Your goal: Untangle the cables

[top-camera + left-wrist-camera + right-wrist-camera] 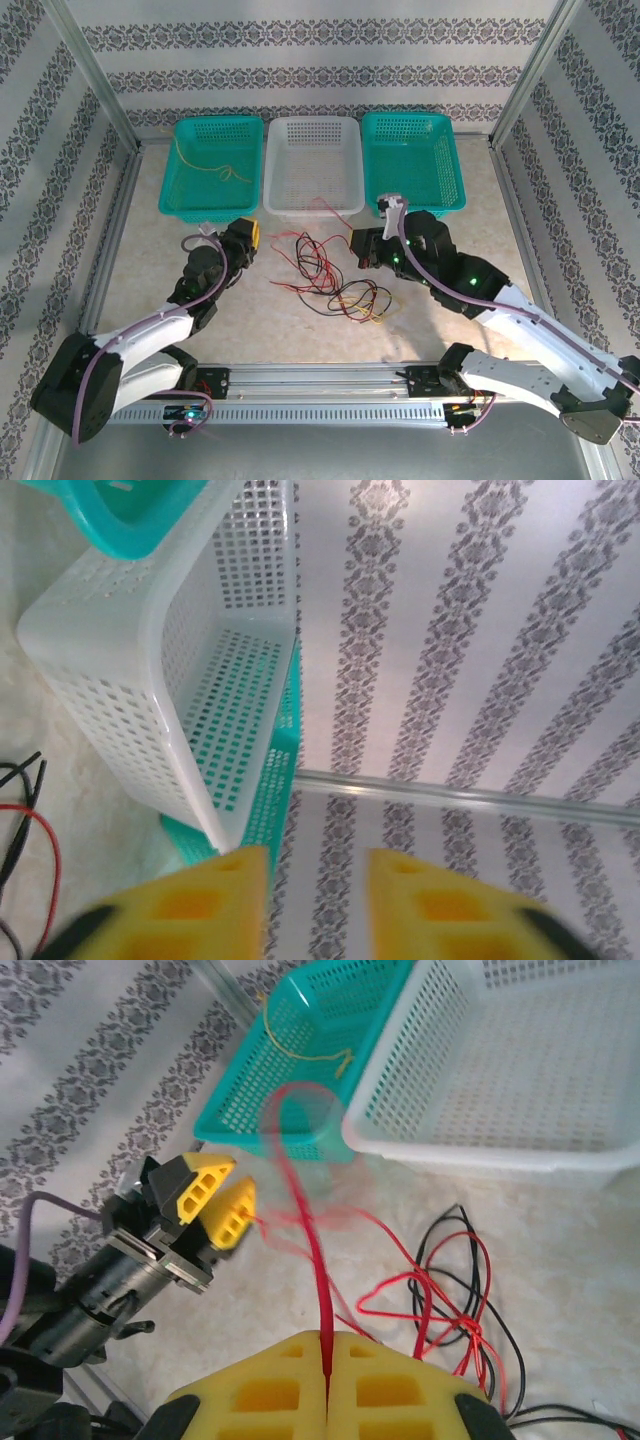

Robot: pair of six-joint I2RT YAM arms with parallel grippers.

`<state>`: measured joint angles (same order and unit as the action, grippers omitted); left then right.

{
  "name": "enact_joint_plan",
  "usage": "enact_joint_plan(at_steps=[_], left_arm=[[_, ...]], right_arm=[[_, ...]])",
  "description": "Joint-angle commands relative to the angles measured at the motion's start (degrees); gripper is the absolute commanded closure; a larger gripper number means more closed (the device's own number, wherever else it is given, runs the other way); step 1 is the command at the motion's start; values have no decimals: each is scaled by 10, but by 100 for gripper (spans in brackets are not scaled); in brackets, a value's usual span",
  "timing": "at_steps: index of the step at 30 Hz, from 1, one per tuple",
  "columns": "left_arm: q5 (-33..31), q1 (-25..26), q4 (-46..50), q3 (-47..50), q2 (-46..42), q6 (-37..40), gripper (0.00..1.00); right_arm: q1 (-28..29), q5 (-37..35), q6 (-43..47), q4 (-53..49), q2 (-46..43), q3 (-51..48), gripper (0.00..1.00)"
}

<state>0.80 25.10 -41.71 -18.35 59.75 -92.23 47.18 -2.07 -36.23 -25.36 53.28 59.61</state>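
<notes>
We pinch a red cable (317,1260) in our right claw (328,1345), raised to tease it from the tangle (468,1332); left claw (318,880) gapes empty.

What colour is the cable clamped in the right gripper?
The cable is red, clearest in the right wrist view.

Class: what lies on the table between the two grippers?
In the top view, tangled red and black cables lie between the left gripper and the right gripper, which pinches a red cable.
</notes>
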Motion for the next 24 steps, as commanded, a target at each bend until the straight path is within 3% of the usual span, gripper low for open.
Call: enact_joint_plan(at_steps=[1, 3, 5, 8, 17, 20, 24], left_arm=[[42, -3, 208, -62, -61, 129, 35], [24, -5, 345, -90, -104, 191, 22], [15, -8, 416, -103, -136, 252, 20], [48, -9, 447, -126, -165, 350, 22], [281, -4, 347, -247, -127, 513, 23], [314, 27, 332, -273, -90, 556, 21], [293, 84, 330, -288, -40, 628, 19]], right_arm=[[11, -28, 47, -27, 4, 69, 100], [14, -27, 69, -44, 17, 105, 100], [15, -27, 89, -59, 30, 140, 100], [17, -27, 114, -68, 49, 181, 100], [19, -12, 125, -56, 89, 216, 100], [20, -3, 109, -35, 85, 212, 100], [21, 10, 85, -9, 78, 207, 100]])
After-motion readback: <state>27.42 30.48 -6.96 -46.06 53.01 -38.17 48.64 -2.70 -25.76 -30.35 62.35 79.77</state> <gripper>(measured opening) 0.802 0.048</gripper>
